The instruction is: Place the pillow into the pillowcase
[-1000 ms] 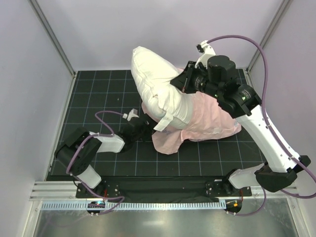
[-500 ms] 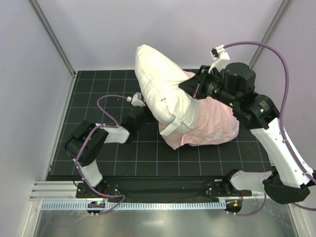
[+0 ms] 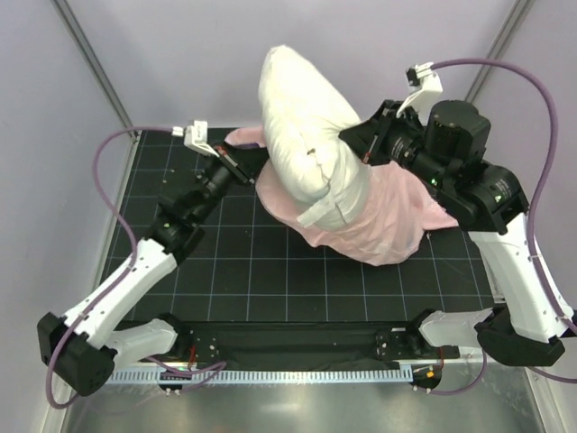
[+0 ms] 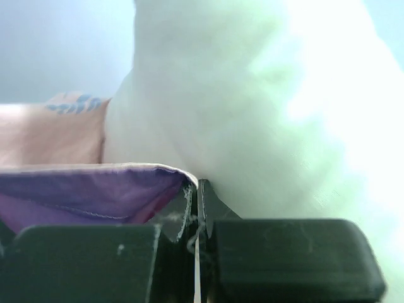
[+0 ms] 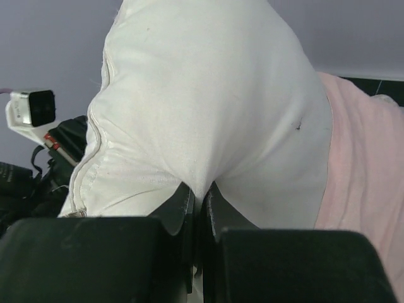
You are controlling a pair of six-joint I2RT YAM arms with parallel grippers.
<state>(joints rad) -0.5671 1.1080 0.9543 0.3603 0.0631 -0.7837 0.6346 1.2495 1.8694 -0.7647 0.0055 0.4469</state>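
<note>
1. Over the last second the left arm (image 3: 135, 271) has unfolded and reached way out. The left gripper (image 3: 242, 165) is now up at the far-left edge of the pillowcase (image 3: 388, 221), and the pillow (image 3: 306, 126) stands taller than before.
2. The left fingers are pressed together, pinching the purple hem of the pillowcase, with the pillow right behind it.
3. The right gripper (image 3: 362, 144) is squeezed tight on a fold of white pillow fabric.
4. The pillow leans upright at the back-middle. Its lower end sits on the bunched pale pink pillowcase, which spreads out to the right. I can't tell how far in it is.
5. The surface is a black mat (image 3: 270, 271) with a thin light grid.
6. The room has pale lilac walls (image 3: 180, 54), metal corner posts (image 3: 95, 68) and a metal rail (image 3: 297, 374) along the near edge.
</note>
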